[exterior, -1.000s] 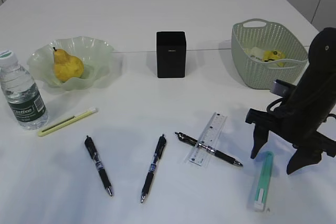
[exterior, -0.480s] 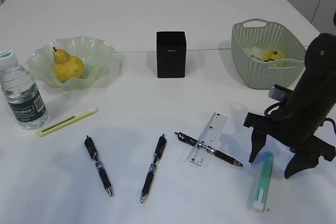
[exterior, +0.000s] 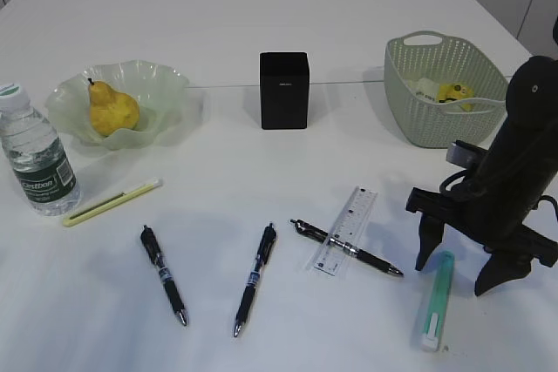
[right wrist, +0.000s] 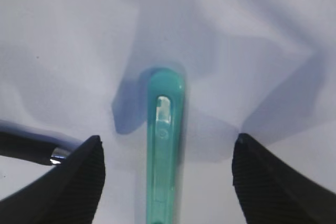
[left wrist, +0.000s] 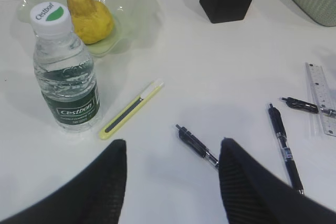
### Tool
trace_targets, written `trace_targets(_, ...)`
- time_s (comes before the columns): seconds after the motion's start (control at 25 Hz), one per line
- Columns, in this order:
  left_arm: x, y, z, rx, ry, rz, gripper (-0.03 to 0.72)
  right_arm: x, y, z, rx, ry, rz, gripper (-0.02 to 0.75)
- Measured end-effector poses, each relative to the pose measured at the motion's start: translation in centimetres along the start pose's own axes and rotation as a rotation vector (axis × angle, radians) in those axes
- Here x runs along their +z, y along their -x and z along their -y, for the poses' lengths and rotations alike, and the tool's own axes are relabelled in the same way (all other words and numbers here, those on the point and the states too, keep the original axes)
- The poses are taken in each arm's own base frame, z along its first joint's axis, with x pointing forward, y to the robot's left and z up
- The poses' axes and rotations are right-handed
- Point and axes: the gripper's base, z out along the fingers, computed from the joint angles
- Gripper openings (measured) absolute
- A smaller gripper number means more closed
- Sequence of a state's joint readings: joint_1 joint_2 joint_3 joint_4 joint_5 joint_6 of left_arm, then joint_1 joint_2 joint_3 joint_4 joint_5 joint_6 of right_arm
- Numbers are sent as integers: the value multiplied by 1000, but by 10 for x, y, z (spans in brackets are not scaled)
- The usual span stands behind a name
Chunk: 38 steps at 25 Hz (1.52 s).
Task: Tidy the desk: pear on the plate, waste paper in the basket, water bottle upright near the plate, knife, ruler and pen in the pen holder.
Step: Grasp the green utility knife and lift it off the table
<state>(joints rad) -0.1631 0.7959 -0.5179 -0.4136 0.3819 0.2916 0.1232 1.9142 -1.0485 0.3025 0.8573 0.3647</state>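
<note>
My right gripper (exterior: pixel 455 274) stands open and points down, its fingers astride the top end of a teal knife (exterior: pixel 436 300) lying flat on the desk (exterior: pixel 218 32). The right wrist view shows this knife (right wrist: pixel 165 150) between the spread fingers of the right gripper (right wrist: pixel 167 144), untouched. My left gripper (left wrist: pixel 172 142) is open and empty high up, short of a black pen (left wrist: pixel 197 145). The pear (exterior: pixel 112 109) rests on the plate (exterior: pixel 166 84), with the water bottle (exterior: pixel 37 158) upright beside it. Waste paper (exterior: pixel 446 91) lies in the basket (exterior: pixel 418 119). The ruler (exterior: pixel 347 228) lies under a pen (exterior: pixel 370 259).
The black pen holder (exterior: pixel 283 91) stands at the middle back. A yellow-green knife (exterior: pixel 112 202) lies near the bottle. Two more pens (exterior: pixel 164 274) (exterior: pixel 255 278) lie at the front centre. The basket is just behind my right arm.
My right arm has swung a little more upright and its open gripper has settled slightly lower over the teal knife. Nothing else has moved.
</note>
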Motion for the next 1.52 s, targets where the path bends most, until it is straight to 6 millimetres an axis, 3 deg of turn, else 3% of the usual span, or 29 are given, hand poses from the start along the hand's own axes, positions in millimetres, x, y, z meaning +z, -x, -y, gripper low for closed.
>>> trace_targets(1.52, 0, -2, 1, 0, -6, -19, 393, 4, 1, 2, -9, -23, -6, 585)
